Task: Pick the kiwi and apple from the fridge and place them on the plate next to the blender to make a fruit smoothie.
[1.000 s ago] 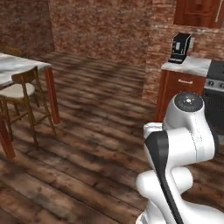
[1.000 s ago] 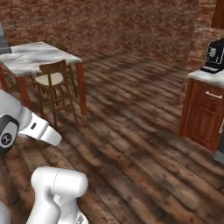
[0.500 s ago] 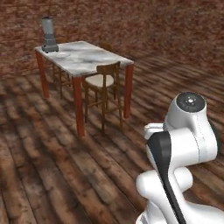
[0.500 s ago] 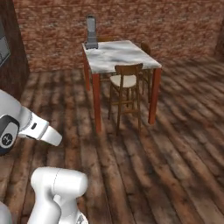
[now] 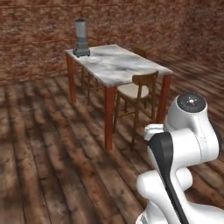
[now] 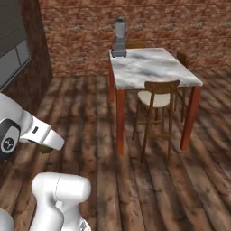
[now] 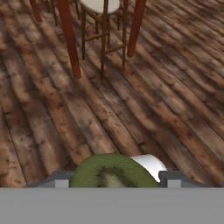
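The kiwi (image 7: 114, 171), green-brown and oval, sits low in the hand view between the two dark fingertips, and my gripper (image 7: 114, 180) is shut on it. In the right base view the hand (image 6: 44, 140) hangs low at the left, above the wooden floor. The blender (image 5: 81, 38) (image 6: 119, 38) stands on the far corner of a marble-topped table (image 5: 127, 70) (image 6: 158, 72). The apple, the fridge and the plate are out of view.
A wooden chair (image 5: 136, 94) (image 6: 158, 101) with a pale seat is tucked under the table's near side; its legs (image 7: 103, 39) and the red table legs (image 7: 70, 39) show in the hand view. Brick walls stand behind. A dark panel (image 6: 11, 45) is on the left wall.
The whole scene has swung across both base views: the base has turned from the counters toward the table, which now stands nearer and more central. The arm's pose looks unchanged.
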Robot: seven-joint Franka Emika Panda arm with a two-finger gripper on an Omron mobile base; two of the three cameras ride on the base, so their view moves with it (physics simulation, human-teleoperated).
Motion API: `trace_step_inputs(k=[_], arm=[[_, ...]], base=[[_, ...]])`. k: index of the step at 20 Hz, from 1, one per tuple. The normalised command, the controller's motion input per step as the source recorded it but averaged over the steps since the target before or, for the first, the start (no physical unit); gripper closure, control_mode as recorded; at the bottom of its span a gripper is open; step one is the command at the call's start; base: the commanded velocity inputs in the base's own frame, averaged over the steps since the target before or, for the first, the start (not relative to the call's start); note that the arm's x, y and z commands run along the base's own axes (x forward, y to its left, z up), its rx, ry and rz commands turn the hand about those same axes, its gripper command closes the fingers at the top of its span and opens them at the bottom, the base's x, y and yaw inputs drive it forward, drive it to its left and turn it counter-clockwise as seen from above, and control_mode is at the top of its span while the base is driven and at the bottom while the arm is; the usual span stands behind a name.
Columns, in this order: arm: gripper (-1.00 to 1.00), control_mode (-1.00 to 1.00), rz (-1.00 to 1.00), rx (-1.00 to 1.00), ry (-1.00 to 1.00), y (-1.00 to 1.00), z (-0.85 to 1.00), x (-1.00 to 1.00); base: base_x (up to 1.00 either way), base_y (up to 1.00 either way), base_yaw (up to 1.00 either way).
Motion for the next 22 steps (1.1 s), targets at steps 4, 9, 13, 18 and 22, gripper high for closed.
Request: trace_step_inputs(k=[4,9,13,18,22], arm=[[1.0,1.0,0.0,0.0,0.0,0.0,0.0,0.0],[1.0,1.0,0.0,0.0,0.0,0.0,0.0,0.0],[1.0,1.0,0.0,0.0,0.0,0.0,0.0,0.0],[1.0,1.0,0.0,0.0,0.0,0.0,0.0,0.0],[1.0,1.0,0.0,0.0,0.0,0.0,0.0,0.0]], base=[[1.0,0.43,-0.06],[1.0,0.65,-0.13],[1.0,0.9,-0.29],[1.0,0.76,-0.35],[1.0,0.74,-0.34]])
